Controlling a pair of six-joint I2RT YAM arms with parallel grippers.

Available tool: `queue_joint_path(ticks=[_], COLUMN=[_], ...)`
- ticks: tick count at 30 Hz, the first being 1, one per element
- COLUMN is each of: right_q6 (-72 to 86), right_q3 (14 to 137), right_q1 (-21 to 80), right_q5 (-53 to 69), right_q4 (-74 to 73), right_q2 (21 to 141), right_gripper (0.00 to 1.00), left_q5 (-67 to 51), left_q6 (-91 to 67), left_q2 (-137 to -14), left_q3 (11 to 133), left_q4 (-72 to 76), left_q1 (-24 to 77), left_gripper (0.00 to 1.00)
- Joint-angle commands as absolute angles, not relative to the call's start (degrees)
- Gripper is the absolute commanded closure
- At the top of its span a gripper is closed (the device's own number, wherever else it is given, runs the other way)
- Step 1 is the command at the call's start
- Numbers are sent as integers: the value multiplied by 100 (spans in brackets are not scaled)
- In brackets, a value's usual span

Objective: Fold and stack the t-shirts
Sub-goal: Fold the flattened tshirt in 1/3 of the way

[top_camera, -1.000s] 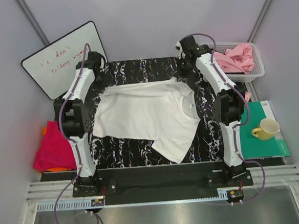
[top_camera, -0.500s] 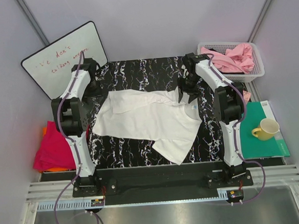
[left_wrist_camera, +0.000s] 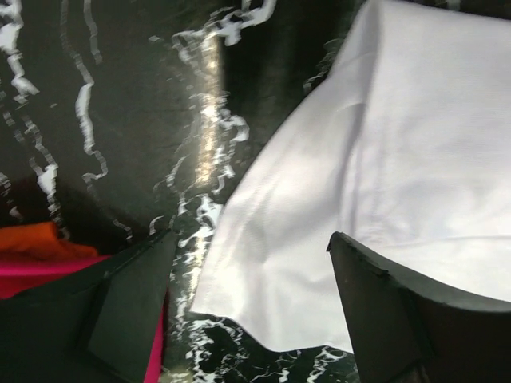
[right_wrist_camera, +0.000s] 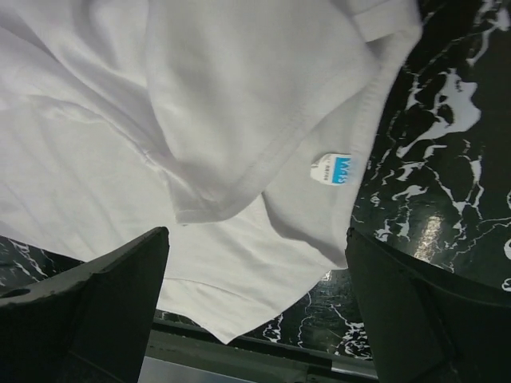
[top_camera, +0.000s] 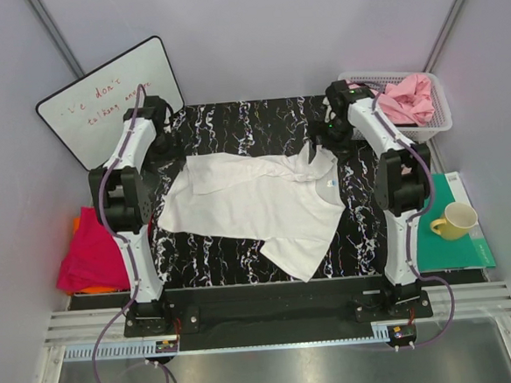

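Note:
A white t-shirt (top_camera: pixel 265 200) lies on the black marbled table (top_camera: pixel 259 121), its far edge folded over toward me. Its blue neck label (right_wrist_camera: pixel 335 169) shows in the right wrist view. My left gripper (top_camera: pixel 163 145) hovers open above the shirt's far left corner (left_wrist_camera: pixel 383 159), nothing between its fingers (left_wrist_camera: pixel 136 303). My right gripper (top_camera: pixel 329 135) stands open over the collar end (right_wrist_camera: pixel 239 120), also holding nothing. A pink t-shirt (top_camera: pixel 407 98) sits in the basket. A magenta-red t-shirt (top_camera: pixel 89 256) lies folded on an orange one (top_camera: pixel 75 226) left of the table.
The white mesh basket (top_camera: pixel 439 122) stands at the far right. A teal mat (top_camera: pixel 456 239) with a yellow mug (top_camera: pixel 453 220) lies right of the table. A whiteboard (top_camera: pixel 100 97) leans at the far left.
Both grippers carried the shirt's far edge toward me, folding it over, then opened and let go. The right gripper has drawn back to the right.

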State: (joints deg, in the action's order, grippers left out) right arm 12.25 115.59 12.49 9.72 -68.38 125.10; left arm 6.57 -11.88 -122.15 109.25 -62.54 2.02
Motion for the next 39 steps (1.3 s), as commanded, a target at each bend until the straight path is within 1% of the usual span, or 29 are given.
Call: queue_joint_path(ticks=[1,3,4,5,7,9,11,12,13,14,15,17,18,20,27,39], right_q6=[1757,2081,2170,2249,2417,2469,2557,2688,2759,2821,2908,2970,2988,2988,2795,2496], right_q3=[10874,10294,10144,9908,9818,9878,9993,10028,10054,10150,10204,10265,10266,10327,10634,12303], right_q1=[320,36,-313,-395,-483,-519,-519,-519,-519,-519,-519,-519,-519,-510,-212,448], right_q5=[1490,1896,2238,2380,2557,2680,2847,2996,3101,3207,3321,3384,3436,3515,3323,3068], right_q4=[-5715,-5032,-4853,-4686,-4421,-4316,-4158,-4001,-3903,-3850,-3806,-3744,-3701,-3691,-3691,-4175], right_q2=[11866,11682,11663,11646,11759,12030,12190,12321,12383,12453,12559,12612,12682,12779,12981,13992], right_gripper=[2,4,6,10,14,26,30,37,42,43,43,43,43,42,37,31], left_q5=[-726,-1088,-1377,-1528,-1704,-1749,-1810,-1802,-1784,-1767,-1758,-1740,-1740,-1714,-1679,-1635], left_q6=[-1266,-1274,-1274,-1283,-1336,-1380,-1389,-1423,-1433,-1450,-1485,-1520,-1547,-1590,-1643,-1740], left_q2=[-12515,-12734,-12796,-12849,-12946,-13025,-13078,-13087,-13104,-13113,-13122,-13140,-13166,-13175,-13298,-13394], left_q3=[11416,11618,11689,11733,11795,11795,11786,11769,11760,11734,11725,11725,11725,11733,11847,11848], left_q4=[-5819,-5784,-5775,-5774,-5722,-5713,-5704,-5695,-5695,-5695,-5687,-5678,-5678,-5669,-5651,-5651], left_q1=[220,220,220,220,228,229,229,229,229,229,229,229,229,229,229,229], left_gripper=[18,20,20,20,20,21,27,29,38,41,43,44,44,40,40,40])
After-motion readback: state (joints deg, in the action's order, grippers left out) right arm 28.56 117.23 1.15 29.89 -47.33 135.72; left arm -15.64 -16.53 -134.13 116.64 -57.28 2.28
